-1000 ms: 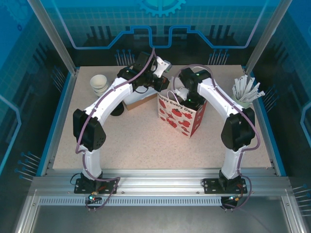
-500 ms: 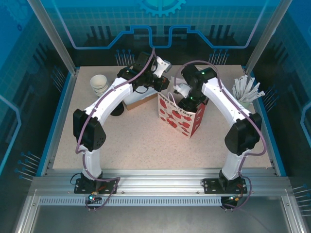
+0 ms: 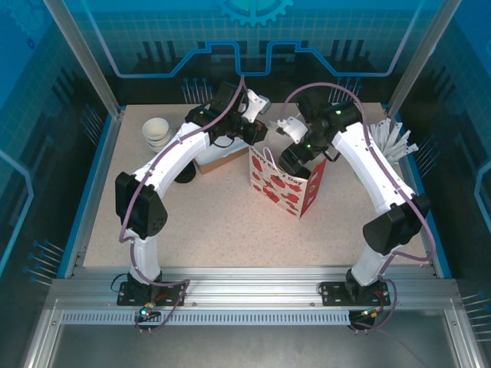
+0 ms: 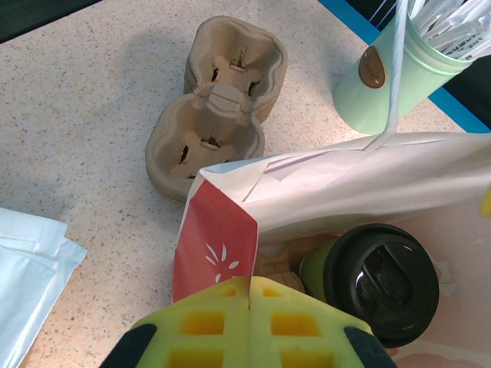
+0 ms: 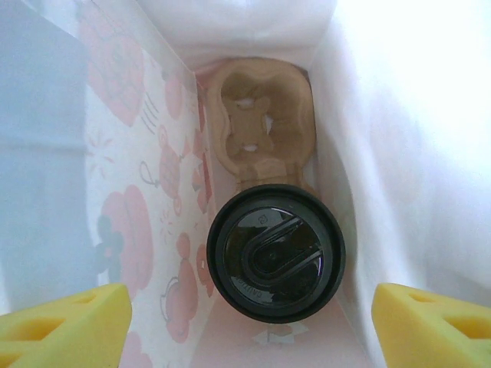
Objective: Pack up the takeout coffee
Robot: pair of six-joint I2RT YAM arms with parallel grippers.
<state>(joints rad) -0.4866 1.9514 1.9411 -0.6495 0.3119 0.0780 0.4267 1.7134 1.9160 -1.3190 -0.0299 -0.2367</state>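
Takeout coffee (image 5: pixel 276 253), a small paper cup with an olive-green body and a round black plastic lid, stands inside a white paper bag printed with red strawberries (image 3: pixel 288 188). The paper bag stands upright on the speckled beige table (image 3: pixel 215 222), around its middle and nearer the far edge than the near one. Inside, the cup sits in one pocket of a brown moulded-pulp cup carrier (image 5: pixel 261 115); the carrier's other pocket is empty.

The right gripper (image 5: pixel 249 322) hangs at the bag's mouth, looking straight down. Its yellow foam fingers (image 5: pixel 65 322) are spread wide apart and touch nothing. The left gripper (image 4: pixel 249 295) has its own yellow fingers pressed together at the bag's rim, seemingly pinching the paper edge to hold the mouth open.

The cup looks set down and released, so the step in hand is likely getting the right gripper clear. Done well, that means rising straight up with the fingers kept apart, away from the thin paper walls and the white handle (image 4: pixel 395 77). Meanwhile the left gripper should hold the rim steady so the bag does not tip or fold inward.

The cup is upright. Its long axis runs vertically, base down in the carrier pocket, lid facing up toward the bag's opening. The lid looks level, with no visible lean.
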